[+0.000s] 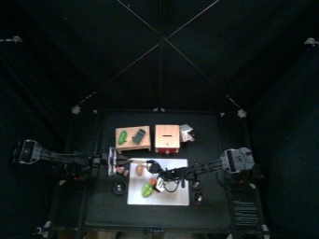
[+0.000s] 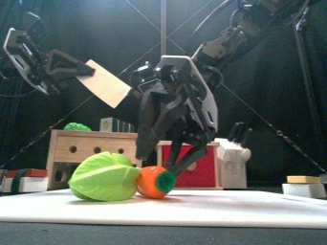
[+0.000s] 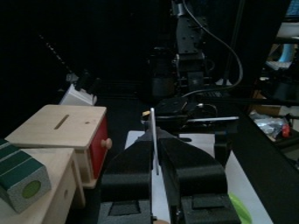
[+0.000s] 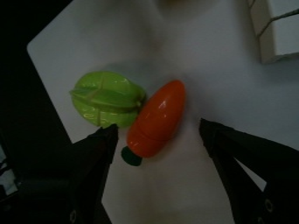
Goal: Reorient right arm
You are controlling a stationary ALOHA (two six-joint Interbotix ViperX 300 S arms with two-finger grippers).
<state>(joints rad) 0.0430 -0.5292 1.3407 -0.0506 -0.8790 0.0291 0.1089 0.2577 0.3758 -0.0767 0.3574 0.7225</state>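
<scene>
We have the right arm [image 1: 214, 168] reaching in from its base toward the middle of the white mat [image 4: 222, 79], its pincer, the right gripper [image 4: 160, 140], pointing down over the toy food with the 2 jaws spread wide and nothing between them yet. Directly between and just beyond the jaw tips lies the orange carrot [image 4: 156, 116], its green stub end nearest the pincer. Touching the carrot on one side is the green leafy vegetable [image 4: 105, 94], which sits just past one jaw.

To do the reorienting well, we judge that we should turn the wrist until the 2 jaws straddle the carrot across its narrow width, not along its length. We should also keep the jaw on the green side from pressing into the leafy vegetable, since the 2 pieces touch and a nudge could roll either one.

The left gripper [image 3: 153, 171] is raised off to the side, and its jaws pinch a thin pale card [image 2: 107, 83] edge-on. The card reaches close to the right gripper, so we need to plan around it.
</scene>
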